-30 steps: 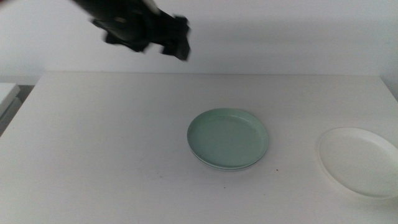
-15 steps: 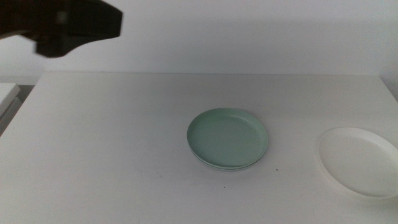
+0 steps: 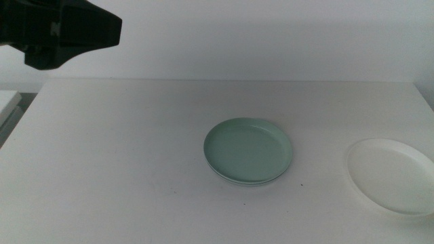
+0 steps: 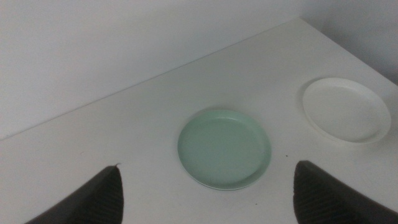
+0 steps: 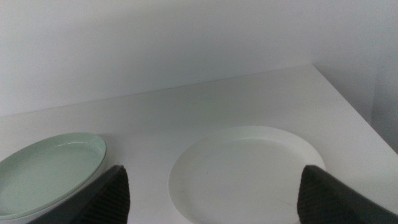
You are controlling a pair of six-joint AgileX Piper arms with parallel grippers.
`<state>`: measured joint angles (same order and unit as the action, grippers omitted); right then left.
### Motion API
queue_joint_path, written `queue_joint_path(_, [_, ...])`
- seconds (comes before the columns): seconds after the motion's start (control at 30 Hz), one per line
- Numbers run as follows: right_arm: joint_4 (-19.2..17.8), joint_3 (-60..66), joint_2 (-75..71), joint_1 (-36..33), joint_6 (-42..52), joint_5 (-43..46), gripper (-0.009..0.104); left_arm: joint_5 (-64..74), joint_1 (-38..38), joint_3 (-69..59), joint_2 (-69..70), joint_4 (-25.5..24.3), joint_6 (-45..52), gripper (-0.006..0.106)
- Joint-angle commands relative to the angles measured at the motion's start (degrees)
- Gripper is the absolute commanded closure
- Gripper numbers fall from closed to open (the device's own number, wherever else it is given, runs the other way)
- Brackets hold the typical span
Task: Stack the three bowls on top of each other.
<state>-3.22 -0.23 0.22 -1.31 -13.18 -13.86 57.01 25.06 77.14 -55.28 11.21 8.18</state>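
Note:
A pale mint green bowl (image 3: 248, 150) sits at the middle of the table, also in the left wrist view (image 4: 224, 149) and at the edge of the right wrist view (image 5: 46, 168). A thin paler rim (image 3: 234, 180) peeks out under it, which looks like the grey bowl. The white bowl (image 3: 392, 175) lies alone near the table's right edge (image 4: 345, 109) (image 5: 245, 171). My left gripper (image 4: 206, 167) is open and empty, high above the table; its dark arm (image 3: 61, 30) shows at the far left. My right gripper (image 5: 214, 168) is open, raised above the table, short of the white bowl.
The white table (image 3: 122, 169) ends at a pale wall behind. Its right edge runs just beyond the white bowl. A lower white surface (image 3: 7, 102) shows past the table's left edge.
The left arm has swung from above the table's back middle to the far left, staying high. The bowls have not moved.

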Motion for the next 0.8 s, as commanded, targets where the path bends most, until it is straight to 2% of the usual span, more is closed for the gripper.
queue_joint_path(0.0, [-0.29,0.23,-0.22,0.28,0.13,0.58,0.002,-0.69,0.05,-0.23,0.17,-0.28,-0.01,0.007])
queue_joint_path(0.2, [-0.29,0.23,-0.22,0.28,0.13,0.58,0.002,-0.98,0.05,-0.23,0.17,-0.27,-0.01,0.007])
queue_joint_path(0.27, [-2.55,0.23,-0.22,0.28,1.19,2.8,0.002,-0.98,0.05,-0.23,0.17,-0.27,-0.01,0.007])
queue_joint_path(0.3, [-2.45,0.23,-0.22,0.28,0.5,3.19,0.002,-0.98,0.05,-0.23,0.17,-0.27,-0.01,0.007])
queue_joint_path(0.4, [-2.21,-2.29,0.53,0.28,-4.62,2.79,0.002,-0.98,0.05,-0.23,0.17,-0.27,-0.01,0.007])
queue_joint_path(0.47, [-2.21,-6.74,5.99,0.28,-10.05,1.04,0.002,-0.98,0.05,-0.23,0.17,-0.27,-0.01,0.007])
queue_joint_path(0.57, [-1.1,-17.41,16.79,0.28,-10.83,-8.95,0.002,-0.95,0.05,-0.23,0.17,-0.27,0.99,0.007])
queue_joint_path(0.63, [0.35,-26.86,24.3,0.28,-10.54,-20.12,0.002,-0.95,0.05,-0.23,0.17,-0.27,0.99,0.007])
queue_joint_path(0.7, [0.08,-33.81,30.01,0.28,-10.37,-29.79,0.002,-0.95,0.05,-0.23,0.17,-0.27,0.99,0.007])
queue_joint_path(0.77, [-0.25,-38.94,34.66,0.28,-10.37,-33.61,0.002,-0.95,0.05,-0.23,0.17,-0.27,0.99,0.007])
